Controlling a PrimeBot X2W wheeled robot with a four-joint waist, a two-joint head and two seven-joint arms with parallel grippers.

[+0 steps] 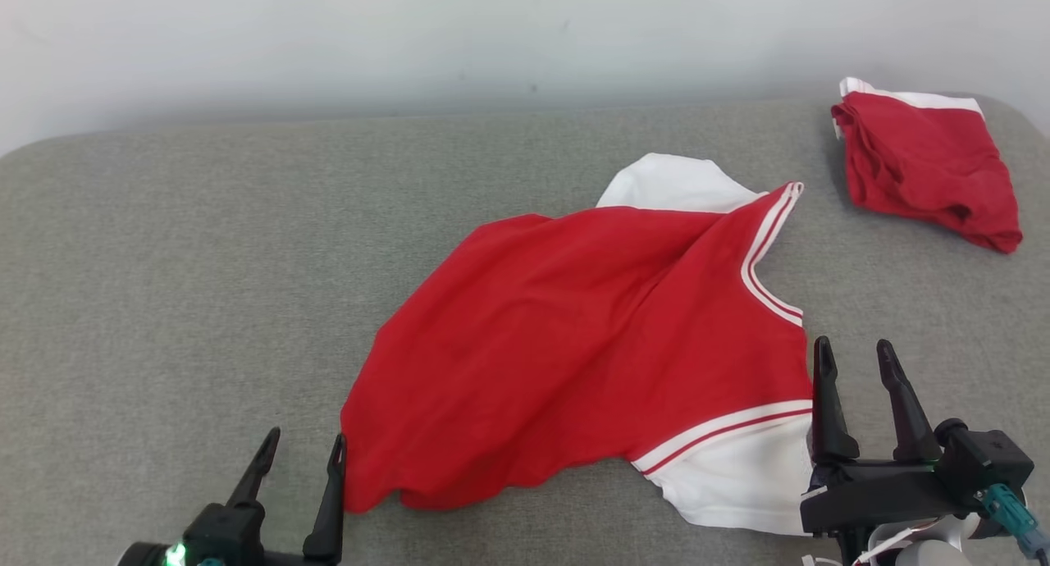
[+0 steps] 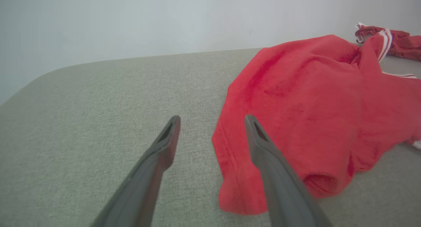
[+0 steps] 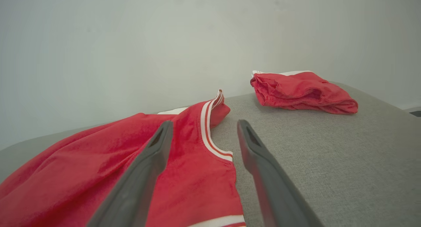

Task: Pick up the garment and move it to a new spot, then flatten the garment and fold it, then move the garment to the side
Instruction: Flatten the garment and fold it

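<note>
Jaws on both sides stand spread, gripping nothing. The left gripper [image 1: 304,443] is at the near-left corner of the garment [image 1: 574,344] and the right gripper [image 1: 855,349] at its near-right hem. It lies rumpled toward the near edge of the cushion [image 1: 205,262]; a folded cloth [image 1: 927,164] sits at the far-right corner.

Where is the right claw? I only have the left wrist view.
Observer: The right claw is open at the shirt's right edge, beside a white sleeve.
Operator: Is it gripping cloth?
Observer: No. In its own view the jaws stand apart and the striped collar lies loose between them.
Operator: Does the other red garment touch the shirt?
Observer: No. The folded garment lies apart at the cushion's far right corner.
</note>
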